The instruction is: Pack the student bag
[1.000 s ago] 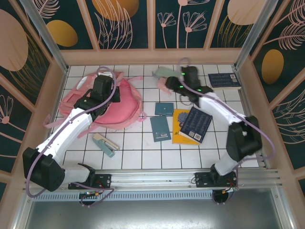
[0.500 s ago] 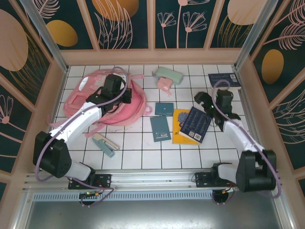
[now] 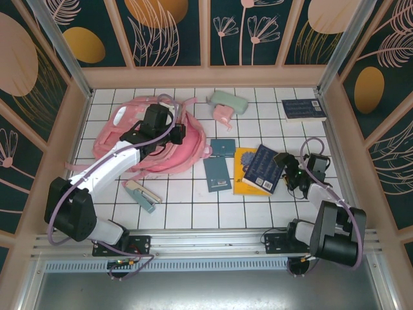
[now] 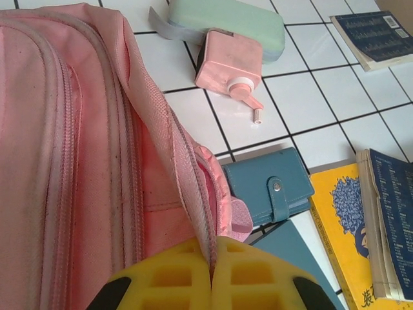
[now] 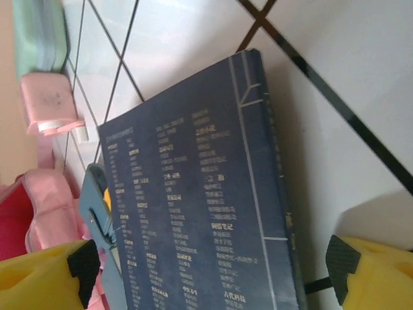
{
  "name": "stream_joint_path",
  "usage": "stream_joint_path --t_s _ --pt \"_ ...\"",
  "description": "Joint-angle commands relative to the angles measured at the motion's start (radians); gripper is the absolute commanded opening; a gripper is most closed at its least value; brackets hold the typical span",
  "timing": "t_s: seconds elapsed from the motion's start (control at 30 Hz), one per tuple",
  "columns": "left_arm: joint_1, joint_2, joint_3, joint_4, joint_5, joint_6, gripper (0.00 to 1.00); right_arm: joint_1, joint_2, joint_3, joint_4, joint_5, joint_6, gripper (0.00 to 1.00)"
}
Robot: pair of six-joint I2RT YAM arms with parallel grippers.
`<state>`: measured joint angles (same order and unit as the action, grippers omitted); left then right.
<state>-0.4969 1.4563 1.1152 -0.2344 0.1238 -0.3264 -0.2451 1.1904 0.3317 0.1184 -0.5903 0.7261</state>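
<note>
While we are pinching the student bag (image 4: 77,161) by its seam in our left gripper (image 4: 211,276), seen wrist-close, our right gripper (image 5: 213,266) is gaping beside the navy book (image 5: 193,194).

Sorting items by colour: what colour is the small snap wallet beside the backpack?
The wallet is teal blue, seen best in the left wrist view.

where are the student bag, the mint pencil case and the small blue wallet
student bag (image 4: 84,168), left wrist view, pink front panel
mint pencil case (image 3: 230,101), top external view, its middle
small blue wallet (image 4: 251,184), left wrist view, cover left of snap tab
</note>
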Motion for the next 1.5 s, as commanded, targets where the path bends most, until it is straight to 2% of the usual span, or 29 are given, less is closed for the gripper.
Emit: stream_joint_path --t_s 0.0,0.23,0.3,0.47,0.57,0.7,0.83,0.93,1.03,1.13,1.23,1.47 --pt "-0.006 -0.047 0.002 0.084 0.042 0.007 0.0 0.001 0.037 -0.013 0.06 -0.109 -0.026 0.9" --pt "-0.006 -0.05 -0.005 0.088 0.046 0.014 0.0 0.072 0.099 -0.003 0.141 -0.165 -0.021 0.75" --pt "-0.006 -0.048 -0.005 0.089 0.046 0.015 0.0 0.071 0.107 -0.008 0.169 -0.167 -0.004 0.68" --pt "-0.006 -0.048 -0.011 0.09 0.053 0.016 0.0 0.075 0.102 -0.018 0.208 -0.139 0.011 0.4" --pt "-0.006 -0.048 -0.015 0.092 0.058 0.015 0.0 0.075 0.116 -0.014 0.225 -0.132 0.019 0.32" --pt "-0.006 -0.044 -0.017 0.098 0.07 0.014 0.0 0.113 0.142 0.027 0.229 -0.127 0.022 0.33" --pt "-0.006 -0.04 -0.017 0.094 0.07 0.013 0.0 0.158 0.134 0.089 0.073 0.033 -0.025 0.48" --pt "-0.006 -0.038 -0.016 0.096 0.069 0.014 0.0 0.157 0.116 0.119 -0.02 0.176 -0.067 0.52" --pt "-0.006 -0.035 -0.017 0.099 0.082 0.01 0.0 0.156 0.124 0.143 -0.042 0.22 -0.097 0.54" --pt "-0.008 -0.028 -0.016 0.102 0.097 0.005 0.0 0.143 0.184 0.164 -0.017 0.188 -0.101 0.56" --pt "-0.008 -0.024 -0.014 0.106 0.105 0.003 0.0 0.131 0.263 0.17 0.078 0.092 -0.072 0.56" --pt "-0.011 -0.022 -0.019 0.112 0.116 0.003 0.0 0.12 0.447 0.207 0.264 -0.042 -0.01 0.56"
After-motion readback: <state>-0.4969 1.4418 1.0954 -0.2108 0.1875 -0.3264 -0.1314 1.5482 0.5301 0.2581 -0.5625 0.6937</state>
